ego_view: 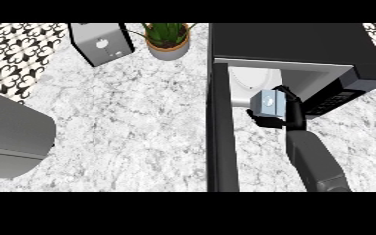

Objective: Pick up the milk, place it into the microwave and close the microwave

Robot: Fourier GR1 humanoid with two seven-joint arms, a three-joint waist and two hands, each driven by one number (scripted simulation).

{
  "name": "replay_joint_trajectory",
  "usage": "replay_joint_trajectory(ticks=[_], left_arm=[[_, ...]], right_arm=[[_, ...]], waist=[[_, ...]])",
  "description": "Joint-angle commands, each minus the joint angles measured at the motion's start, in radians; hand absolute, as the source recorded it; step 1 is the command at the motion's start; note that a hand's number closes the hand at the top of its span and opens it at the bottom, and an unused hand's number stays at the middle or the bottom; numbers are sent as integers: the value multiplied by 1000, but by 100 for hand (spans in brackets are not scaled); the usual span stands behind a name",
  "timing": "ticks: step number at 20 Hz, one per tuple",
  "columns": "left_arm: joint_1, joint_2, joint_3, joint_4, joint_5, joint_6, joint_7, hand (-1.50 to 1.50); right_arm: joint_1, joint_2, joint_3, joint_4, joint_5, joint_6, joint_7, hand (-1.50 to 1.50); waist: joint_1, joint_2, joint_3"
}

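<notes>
**Milk carton held at the mouth of the open microwave**

The robot's right hand (273,121) has its fingers curled round the milk (267,102), a small pale blue-grey carton, which it holds off the counter (132,119) just at the front opening of the microwave (294,40). The grey forearm (316,159) comes in from the near right. That line seems chosen to bring the carton straight into the cavity, past the door.

The microwave door (220,129) stands swung fully open towards the near side, to the left of the hand. This leaves the white turntable plate (257,77) exposed just beyond the carton. The milk is not yet set down inside, so placing it and shutting the door remain to be done. The left hand does not show.

The carton's upper face carries a small mark, possibly a logo, which is too small to read. The keys of the control panel (332,99) are likewise illegible.

Far left on the counter stand a toaster (101,42) and a potted plant (167,35), well apart from the work.
</notes>
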Motion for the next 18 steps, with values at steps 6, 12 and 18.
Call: replay_joint_trajectory(ticks=[6,12,18], left_arm=[[-46,35,2,15,16,12,22,-150],[-69,54,1,17,25,19,35,-150],[-90,62,4,13,22,27,39,-150]], right_arm=[[-172,-172,-4,20,17,-88,163,150],[-166,-162,-11,-5,-13,-116,146,150],[-141,-152,-4,-21,-26,-155,132,150]], waist=[[70,50,5],[85,53,5],[106,56,6]])
